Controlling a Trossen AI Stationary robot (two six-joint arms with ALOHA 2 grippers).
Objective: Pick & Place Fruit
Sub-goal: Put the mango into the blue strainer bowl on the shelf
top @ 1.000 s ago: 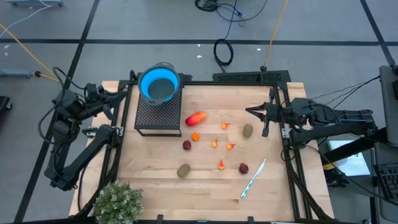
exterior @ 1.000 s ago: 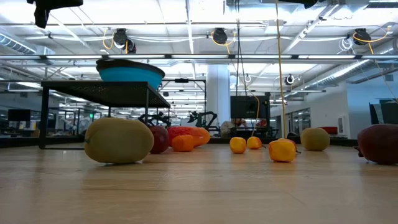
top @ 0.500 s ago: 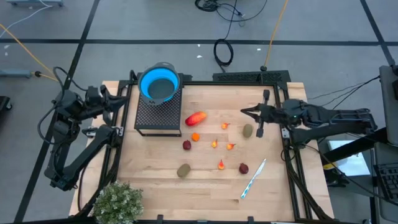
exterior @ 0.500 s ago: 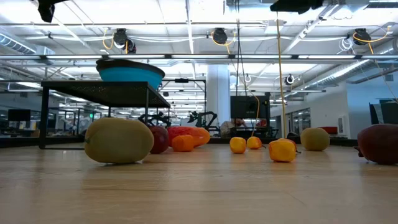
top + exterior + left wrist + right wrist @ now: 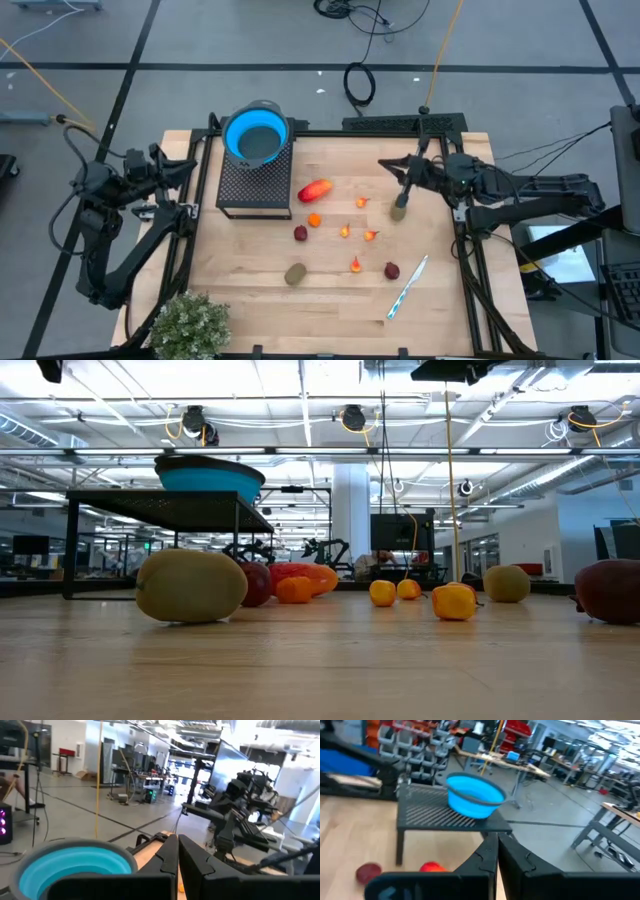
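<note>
The fruit lies loose on the wooden table. It includes an elongated red-orange piece [image 5: 315, 190], two brown-green ovals [image 5: 399, 210] [image 5: 295, 273], two dark red balls [image 5: 300, 233] [image 5: 392, 270] and several tiny orange bits [image 5: 346, 231]. My right gripper [image 5: 382, 162] is shut and hovers above the table, just beyond the right-hand oval. It touches nothing, and its wrist view shows the fingers [image 5: 490, 855] closed. My left gripper [image 5: 190, 160] is also shut [image 5: 177, 852]. It waits off the table's left edge, beside the bowl stand.
A blue bowl [image 5: 257, 137] sits on a black mesh stand [image 5: 253, 182] at the far left of the table. A white-and-blue knife [image 5: 408, 287] lies near the right side. A bushy green plant [image 5: 190, 325] stands at the near left corner. A black frame [image 5: 465, 250] borders the table.
My right gripper has moved toward the table's left and slightly toward its far edge, and has turned about its axis. It now stands beyond the right-hand oval. My left arm has drawn back a little toward the left. No fruit has moved.
</note>
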